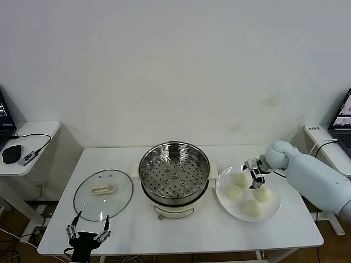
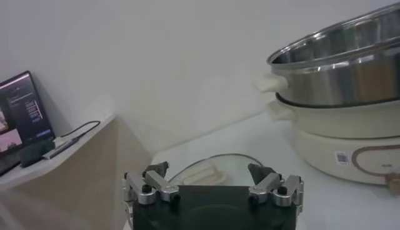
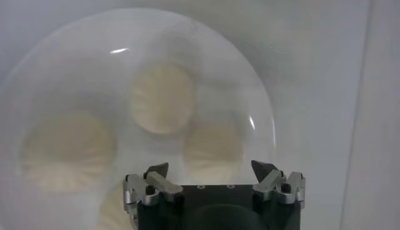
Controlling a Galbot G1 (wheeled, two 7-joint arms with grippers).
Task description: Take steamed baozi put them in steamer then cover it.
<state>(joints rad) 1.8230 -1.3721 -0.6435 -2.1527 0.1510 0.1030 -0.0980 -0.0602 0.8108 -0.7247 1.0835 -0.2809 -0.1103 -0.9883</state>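
Observation:
The steamer (image 1: 174, 175), a shiny steel pot with a perforated tray on a white base, stands uncovered and empty mid-table; it also shows in the left wrist view (image 2: 340, 69). Several cream-white baozi (image 1: 242, 179) lie on a white plate (image 1: 224, 193) to its right. My right gripper (image 1: 255, 178) hovers open and empty just above them; the right wrist view shows the baozi (image 3: 162, 97) on the plate (image 3: 62, 69) beyond my open right gripper (image 3: 211, 169). The glass cover (image 1: 103, 194) with a beige handle lies flat at the left. My left gripper (image 1: 88, 233) is open near the front left edge, close to the cover (image 2: 206, 164).
A low side table (image 1: 33, 137) with a mouse and cables stands at the far left, with a laptop (image 2: 19, 119) on it. Another laptop (image 1: 343, 118) sits at the far right. A white wall runs behind the table.

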